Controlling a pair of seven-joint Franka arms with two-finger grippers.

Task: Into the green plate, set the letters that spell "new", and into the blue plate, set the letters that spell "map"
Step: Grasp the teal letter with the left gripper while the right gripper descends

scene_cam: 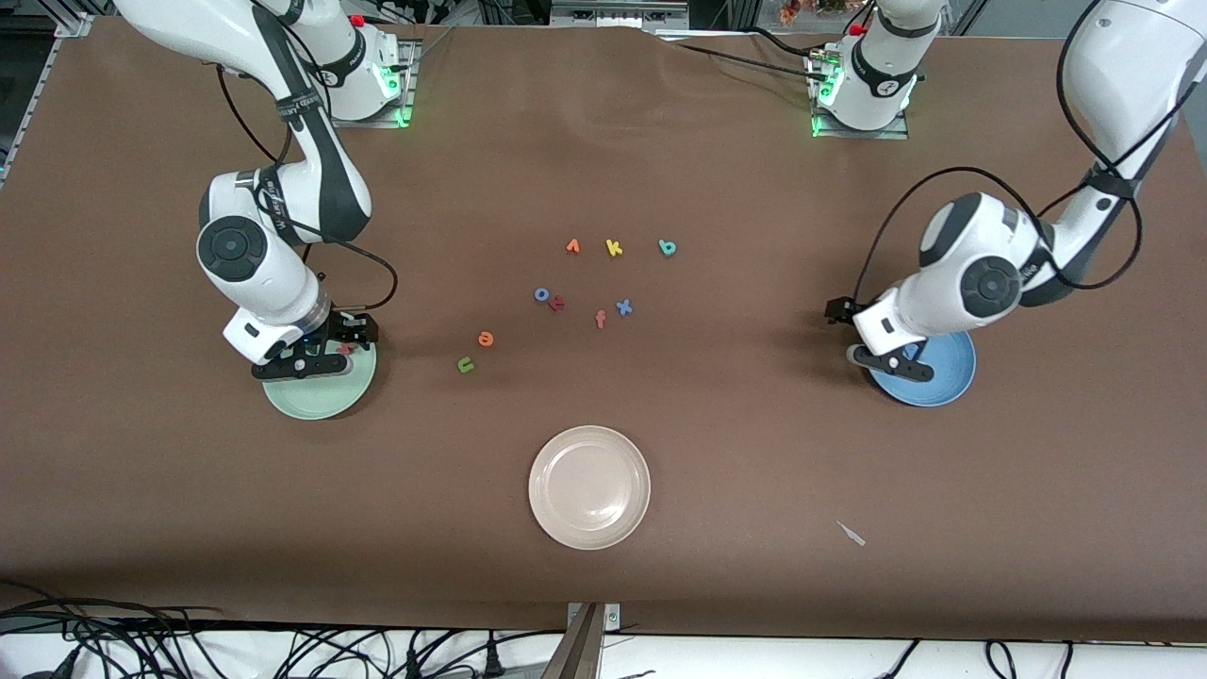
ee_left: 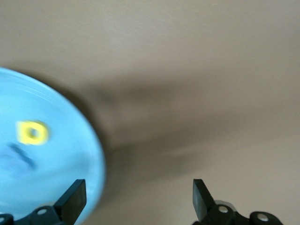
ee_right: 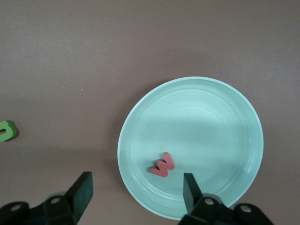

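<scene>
Both jaws gape empty: our left gripper (ee_left: 138,199) over the blue plate (scene_cam: 948,372) holding yellow "a" (ee_left: 32,132), right gripper (ee_right: 136,192) over the green plate (ee_right: 225,122) holding "w" (ee_right: 163,165)

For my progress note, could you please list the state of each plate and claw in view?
Round pale mint-green plate: holds the pinkish-red foam "w".
Round medium-blue plate: holds the yellow foam "a".
Round cream-beige plate: empty.
Left claw: open, over the blue plate's edge.
Right claw: open, over the green plate's edge.
</scene>
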